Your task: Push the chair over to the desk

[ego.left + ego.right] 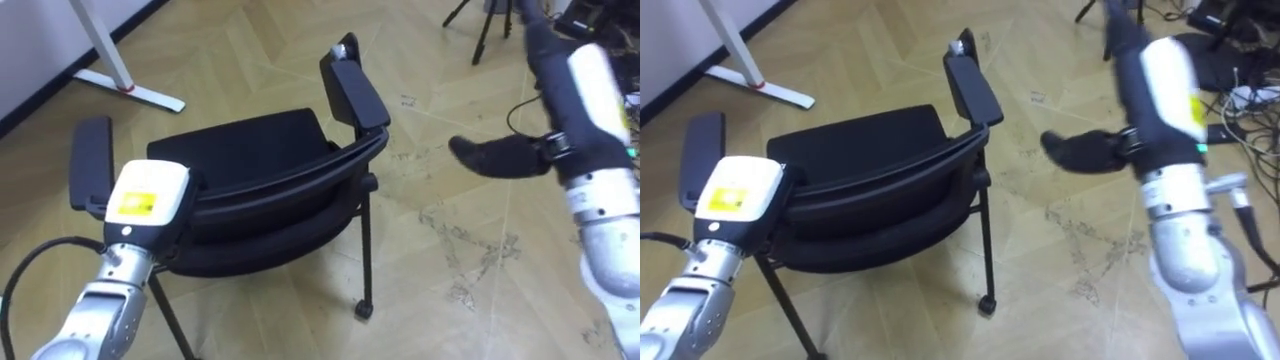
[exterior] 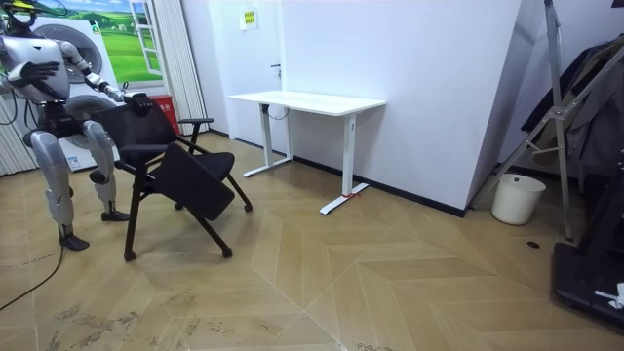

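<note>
The black chair (image 1: 250, 150) sits centre-left in my eye views, its backrest nearest me and the seat facing away; in the room view it stands at the left of the frame, upright on its legs. My left hand (image 1: 145, 203) is at the lower left, against the backrest's top edge, and I cannot tell how its fingers lie. My right hand (image 1: 500, 157) hangs in the air at the right, clear of the chair, fingers straight and together. A white desk (image 2: 307, 100) stands beyond.
</note>
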Controlling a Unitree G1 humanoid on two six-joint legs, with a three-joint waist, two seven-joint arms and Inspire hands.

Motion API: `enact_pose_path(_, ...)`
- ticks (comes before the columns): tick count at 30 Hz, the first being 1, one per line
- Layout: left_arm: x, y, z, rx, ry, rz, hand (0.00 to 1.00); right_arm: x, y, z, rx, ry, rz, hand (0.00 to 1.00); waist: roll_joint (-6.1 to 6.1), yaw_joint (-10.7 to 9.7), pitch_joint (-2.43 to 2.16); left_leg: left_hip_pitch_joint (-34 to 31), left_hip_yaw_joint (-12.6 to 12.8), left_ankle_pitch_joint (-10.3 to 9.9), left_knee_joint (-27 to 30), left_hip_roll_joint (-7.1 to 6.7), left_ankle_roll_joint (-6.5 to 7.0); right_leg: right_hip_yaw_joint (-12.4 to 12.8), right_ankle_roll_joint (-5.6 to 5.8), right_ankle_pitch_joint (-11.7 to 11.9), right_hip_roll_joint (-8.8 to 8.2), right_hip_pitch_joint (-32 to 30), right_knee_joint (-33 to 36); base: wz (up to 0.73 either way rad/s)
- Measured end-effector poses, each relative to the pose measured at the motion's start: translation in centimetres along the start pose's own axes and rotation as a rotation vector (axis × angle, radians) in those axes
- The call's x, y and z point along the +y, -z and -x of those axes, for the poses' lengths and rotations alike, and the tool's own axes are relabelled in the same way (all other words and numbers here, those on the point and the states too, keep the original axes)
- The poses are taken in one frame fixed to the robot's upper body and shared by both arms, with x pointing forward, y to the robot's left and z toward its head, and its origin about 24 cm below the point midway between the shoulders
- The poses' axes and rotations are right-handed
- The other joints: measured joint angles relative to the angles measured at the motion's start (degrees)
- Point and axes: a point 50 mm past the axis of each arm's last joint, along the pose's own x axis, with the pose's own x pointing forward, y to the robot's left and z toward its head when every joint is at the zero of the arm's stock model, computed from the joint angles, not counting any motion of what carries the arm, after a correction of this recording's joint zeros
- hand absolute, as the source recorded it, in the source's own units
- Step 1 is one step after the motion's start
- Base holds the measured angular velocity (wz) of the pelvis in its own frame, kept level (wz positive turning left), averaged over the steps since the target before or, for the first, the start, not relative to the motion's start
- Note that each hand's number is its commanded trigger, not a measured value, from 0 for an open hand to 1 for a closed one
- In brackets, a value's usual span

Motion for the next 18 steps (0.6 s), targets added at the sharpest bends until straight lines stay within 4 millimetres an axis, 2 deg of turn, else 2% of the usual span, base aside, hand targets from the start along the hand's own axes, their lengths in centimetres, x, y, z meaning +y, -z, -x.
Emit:
enact_pose_path(5, -0.2, -0.4, -0.1, -0.022, 0.015, -0.002, 1.0, 1.1, -0.5, -0.4, -0.026, -0.096, 0.003, 0.0, -0.06, 1.13, 0.04, 1.38, -0.17, 0.0, -0.44, 0.02, -0.01, -0.47, -0.01, 0.01, 0.04, 1.67, -0.84, 0.01)
enact_pose_path(13, 0.1, -1.4, -0.7, -0.087, 0.007, -0.002, 1.0, 2.7, -0.8, -0.7, -0.051, -0.194, 0.036, 0.0, -0.37, 2.32, 0.17, 0.96, -3.06, 0.0, -0.71, 0.0, -0.02, -3.09, -0.01, 0.01, 0.06, 2.64, -1.86, 0.13)
enact_pose_path(18, 0.3, -2.1, -1.0, -0.122, -0.005, -0.003, 1.0, 3.7, -1.4, -0.9, -0.085, -0.259, 0.046, 0.0, -0.36, 3.58, 0.16, 0.71, -3.32, 0.0, -0.69, 0.08, -0.02, -3.63, -0.01, 0.01, 0.12, 2.53, -1.85, 0.04)
